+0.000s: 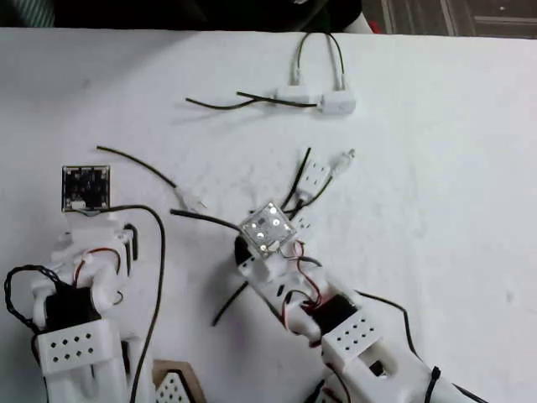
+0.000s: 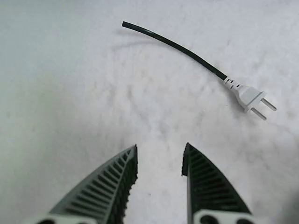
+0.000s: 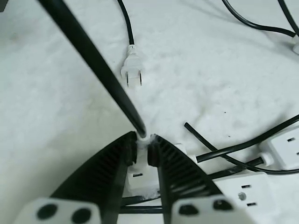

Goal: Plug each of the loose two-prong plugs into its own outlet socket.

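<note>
**Right wrist view:** the right gripper [image 3: 143, 137] is being shown clamped on a white held plug [image 3: 138, 177]. Its black cable [image 3: 91, 58] is being led away across the table, with two outlet blocks [image 3: 247, 191] lying alongside.

**Left wrist view:** the left gripper [image 2: 160, 147] is being held with its fingers apart above bare surface, and a loose plug [image 2: 250, 98] is lying ahead.

**High view:** the white table [image 1: 453, 235] is being bordered by a dark room strip [image 1: 168, 13].

**Being counted there:**
- two plugs lying free, the second loose plug [image 1: 344, 159] just beside an outlet block
- two far outlets [image 1: 336, 103]
</note>
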You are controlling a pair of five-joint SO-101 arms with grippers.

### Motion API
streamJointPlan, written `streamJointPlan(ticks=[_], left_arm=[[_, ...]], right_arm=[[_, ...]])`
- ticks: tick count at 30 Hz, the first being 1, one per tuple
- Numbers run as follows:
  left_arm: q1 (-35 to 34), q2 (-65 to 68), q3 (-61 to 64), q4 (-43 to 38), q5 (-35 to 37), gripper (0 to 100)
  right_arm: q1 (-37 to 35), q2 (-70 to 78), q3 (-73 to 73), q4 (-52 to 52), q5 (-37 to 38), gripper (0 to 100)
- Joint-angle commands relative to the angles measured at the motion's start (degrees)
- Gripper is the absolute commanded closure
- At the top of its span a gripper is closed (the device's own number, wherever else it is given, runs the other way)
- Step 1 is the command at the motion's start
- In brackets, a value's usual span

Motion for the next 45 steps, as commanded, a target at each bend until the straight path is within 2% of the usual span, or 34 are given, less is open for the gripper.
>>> streamJointPlan(ticks=[1,9,17,29,40,45], left_arm=[[-0.57,-0.75,-0.26,-1.14,-0.44,83],[-0.57,-0.75,-0.26,-1.14,-0.44,83],[-0.57,-0.75,-0.26,-1.14,-0.44,83],[-0.57,-0.75,-0.26,-1.14,-0.44,83],[-0.48,-0.75,-0.26,-1.14,-0.44,83],[-0.48,-0.75,-0.26,-1.14,-0.44,83]], right_arm=[[0.22,0.31,-0.18,-1.36,-1.41,98.2],[0.31,-6.02,0.35,-1.36,-3.52,98.2],[0.31,-18.33,1.32,11.82,-3.69,98.2],[0.4,-18.86,4.66,4.35,-3.25,98.3],[0.4,-18.68,5.01,4.26,-3.25,98.3],[0.4,-12.44,4.75,1.8,-3.25,98.3]])
